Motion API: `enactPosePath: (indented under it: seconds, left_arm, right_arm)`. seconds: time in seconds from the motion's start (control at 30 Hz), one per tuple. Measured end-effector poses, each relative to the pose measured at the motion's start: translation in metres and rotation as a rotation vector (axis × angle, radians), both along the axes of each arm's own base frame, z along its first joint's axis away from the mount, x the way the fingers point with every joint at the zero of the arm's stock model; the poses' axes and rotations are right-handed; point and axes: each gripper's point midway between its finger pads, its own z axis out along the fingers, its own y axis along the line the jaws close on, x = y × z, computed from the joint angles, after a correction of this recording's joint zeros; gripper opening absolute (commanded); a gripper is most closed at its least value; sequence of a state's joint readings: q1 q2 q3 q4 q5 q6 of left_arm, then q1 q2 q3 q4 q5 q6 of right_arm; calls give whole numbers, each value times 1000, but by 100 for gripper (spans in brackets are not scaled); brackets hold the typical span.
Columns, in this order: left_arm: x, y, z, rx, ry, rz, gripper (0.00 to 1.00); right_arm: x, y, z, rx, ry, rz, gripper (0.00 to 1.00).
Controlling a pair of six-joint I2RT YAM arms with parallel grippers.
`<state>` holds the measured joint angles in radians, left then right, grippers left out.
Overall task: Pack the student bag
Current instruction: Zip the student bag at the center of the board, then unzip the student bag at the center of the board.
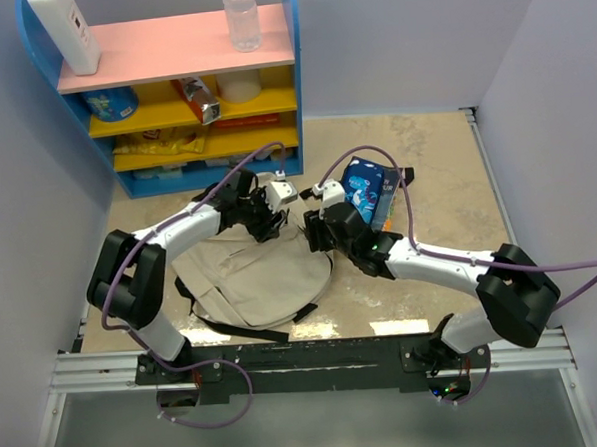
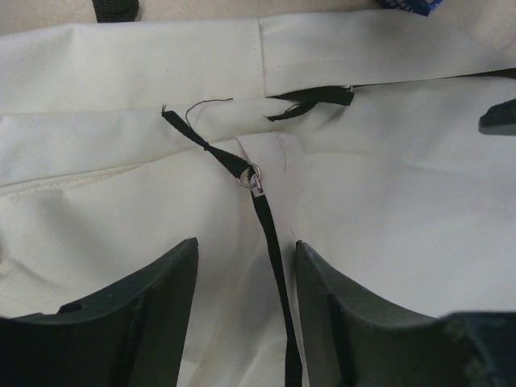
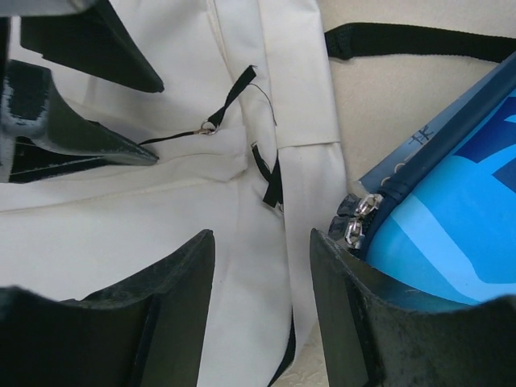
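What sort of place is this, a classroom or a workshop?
Probably a robot test booth, not a classroom: plain walls box in a table, the left arm and right arm are bolted to a metal rail, and a bright shelf and student bag look like props.

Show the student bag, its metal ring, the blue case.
student bag [image 1: 251,276]: top view, canvas middle.
metal ring [image 2: 251,176]: left wrist view, ring itself.
blue case [image 3: 451,234]: right wrist view, blue face.
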<state>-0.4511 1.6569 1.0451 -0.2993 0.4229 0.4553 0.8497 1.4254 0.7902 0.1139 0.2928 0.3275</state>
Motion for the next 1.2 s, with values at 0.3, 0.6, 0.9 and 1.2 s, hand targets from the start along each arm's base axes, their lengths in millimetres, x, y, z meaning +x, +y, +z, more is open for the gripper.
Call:
enactPosePath:
  seconds: [0.3,0.6,0.9,1.2]
  left_arm:
    - [-10,-5,-25,-4,92,-37,37]
    - [-6,-9,-24,-18,114,-50,0]
    - [-16,13,4,-7,93,-75,0]
    - [-31,33,0,33,116,-105,0]
  right_arm:
    - [-5,7,1,8,-8,21,51]
    - [-4,9,-9,-15,0,29,58]
    - [-4,13,-43,-104,42,78,54]
    - [7,50,-32,-61,19,192,50]
